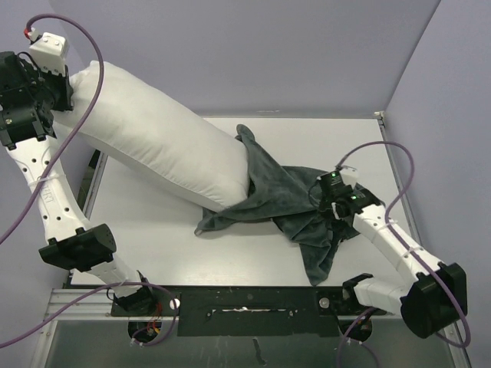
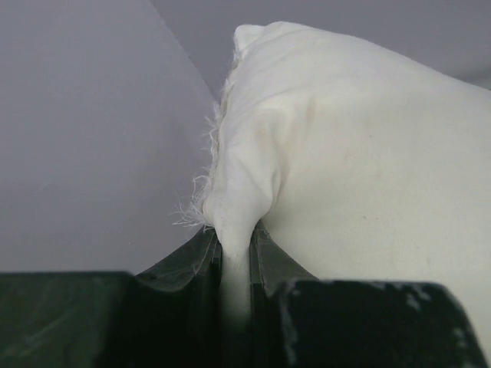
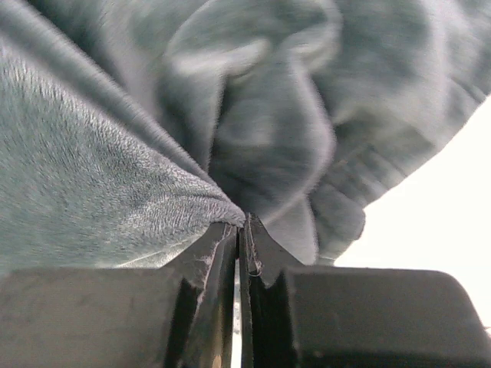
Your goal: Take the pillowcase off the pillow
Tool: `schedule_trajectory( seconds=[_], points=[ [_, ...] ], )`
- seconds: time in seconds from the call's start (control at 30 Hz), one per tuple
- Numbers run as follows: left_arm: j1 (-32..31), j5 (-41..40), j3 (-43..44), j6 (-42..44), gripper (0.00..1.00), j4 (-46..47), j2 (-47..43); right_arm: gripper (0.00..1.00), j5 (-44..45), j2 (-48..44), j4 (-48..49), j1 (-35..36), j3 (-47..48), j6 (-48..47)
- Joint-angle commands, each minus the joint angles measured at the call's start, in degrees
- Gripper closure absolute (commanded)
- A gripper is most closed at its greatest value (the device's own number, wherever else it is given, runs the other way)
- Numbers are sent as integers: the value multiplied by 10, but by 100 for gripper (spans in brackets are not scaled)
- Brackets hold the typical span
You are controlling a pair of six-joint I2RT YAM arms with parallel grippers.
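— Pale purple walls (image 1: pixel 268 46), a white table (image 1: pixel 138 230), and that big white pillow (image 1: pixel 153 138) slung across it. Where are they in the job?

— Mid-pull, I'd say. The left fingers (image 2: pixel 198 259) are clamped on the pillow's frayed corner seam, holding it high at the far left. From there the pillow slopes down to the middle of the table.

— And the pillowcase (image 1: pixel 295 203)?

— Bunched on the table right of centre, grey fleece side out. I can't see any stripes from here. Only the pillow's lower end sits inside its mouth, and the rest of the pillow is bare.

— What about the right side?

— The right fingers (image 3: pixel 213 253) are pinched tight on a fold of that fleece, at the right of the heap, low by the table.

— So what next?

— My guess is the two holds need to draw apart. That means the pillow goes up and to the far left and the cover toward the near right, until that last end slips free. Both grips must keep their bite. The left one has only a thin bit of seam and could slip. The fleece may also drag on the pillow's corner.
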Motion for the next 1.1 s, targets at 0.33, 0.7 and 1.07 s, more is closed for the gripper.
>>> schedule_trajectory(
  seconds=[0.33,0.7,1.07],
  points=[
    [0,-11,34,-6,100,128,0,100,-123,-97,-69,-377,74,-9],
    [-72,-66,-32,20,100,174,-35,100,-55,-56,-108,-438,210,46],
    [-31,-125,-39,56,100,244,-11,100,-167,-3,-104,-500,301,151]
  ],
)
